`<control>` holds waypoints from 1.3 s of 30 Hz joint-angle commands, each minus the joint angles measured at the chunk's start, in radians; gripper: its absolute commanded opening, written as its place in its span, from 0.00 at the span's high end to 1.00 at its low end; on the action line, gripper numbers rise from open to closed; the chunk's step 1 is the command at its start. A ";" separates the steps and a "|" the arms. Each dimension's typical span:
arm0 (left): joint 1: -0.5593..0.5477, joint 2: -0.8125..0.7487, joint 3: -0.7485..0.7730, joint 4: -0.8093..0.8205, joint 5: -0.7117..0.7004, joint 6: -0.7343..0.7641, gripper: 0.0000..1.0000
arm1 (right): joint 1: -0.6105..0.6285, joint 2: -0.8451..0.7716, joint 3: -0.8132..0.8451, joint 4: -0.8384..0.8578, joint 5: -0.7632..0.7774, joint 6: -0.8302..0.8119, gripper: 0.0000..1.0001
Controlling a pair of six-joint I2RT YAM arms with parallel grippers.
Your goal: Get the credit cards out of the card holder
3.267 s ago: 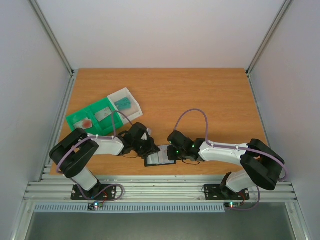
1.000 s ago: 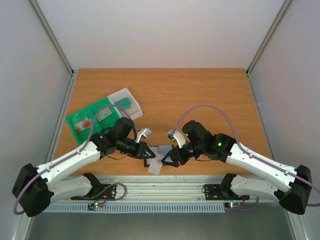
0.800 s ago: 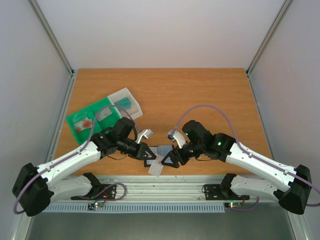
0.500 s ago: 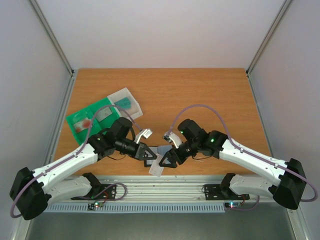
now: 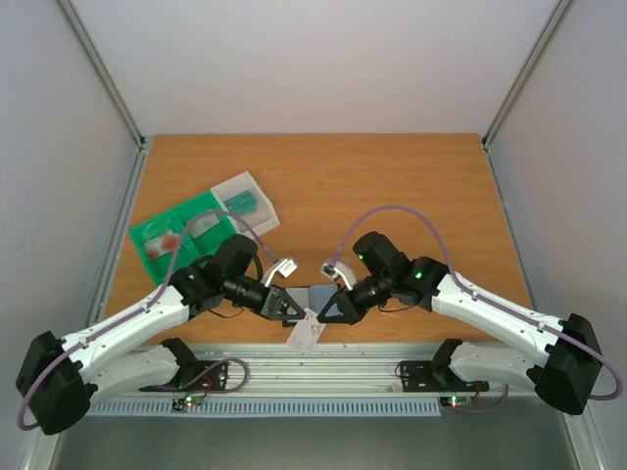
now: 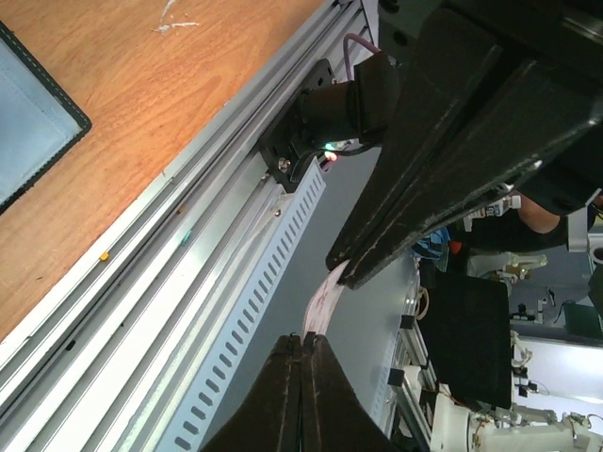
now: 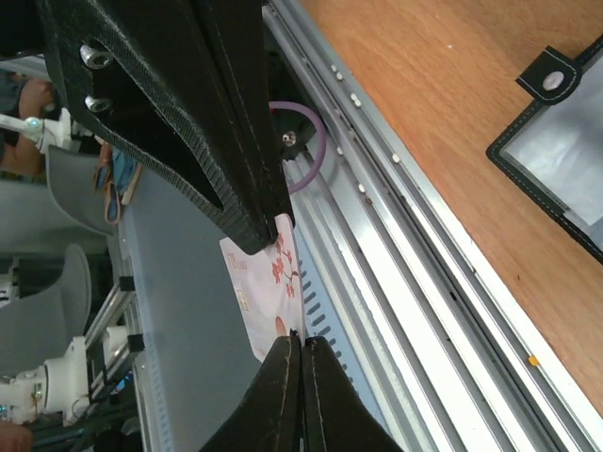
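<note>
The black card holder [image 5: 320, 295] lies open on the table near the front edge, its greyish-blue inside up. It also shows in the left wrist view [image 6: 26, 113] and in the right wrist view [image 7: 565, 160] with its tab. A white credit card with a red-pink blossom print [image 5: 305, 335] hangs over the front rail. My left gripper [image 5: 297, 315] and my right gripper [image 5: 319, 317] meet at the card. Both are shut on it. The left wrist view shows the left gripper [image 6: 303, 350] holding the card [image 6: 323, 303] edge-on. The right wrist view shows the right gripper [image 7: 300, 341] holding the card [image 7: 261, 292] at its lower edge.
A green-and-white sorting tray [image 5: 147, 233] stands at the left, holding a teal card [image 5: 245, 203], a grey card [image 5: 203, 223] and a red-pink card [image 5: 168, 242]. The metal rail [image 5: 313, 367] runs along the front edge below the held card.
Both grippers rose from the holder on the table with the white card held in the left one. Over the last second the left gripper carried it slightly toward the front rail.
</note>
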 commanded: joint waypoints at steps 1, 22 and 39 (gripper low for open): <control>0.000 -0.037 0.018 0.029 -0.043 0.021 0.99 | 0.004 -0.013 -0.001 0.068 -0.077 0.018 0.99; -0.001 -0.426 0.088 -0.176 -0.725 -0.155 0.31 | -0.001 -0.084 -0.002 0.325 0.291 0.419 0.99; 0.000 -0.521 -0.158 0.280 -0.638 -0.511 0.38 | -0.002 -0.197 -0.082 0.631 0.508 0.641 0.99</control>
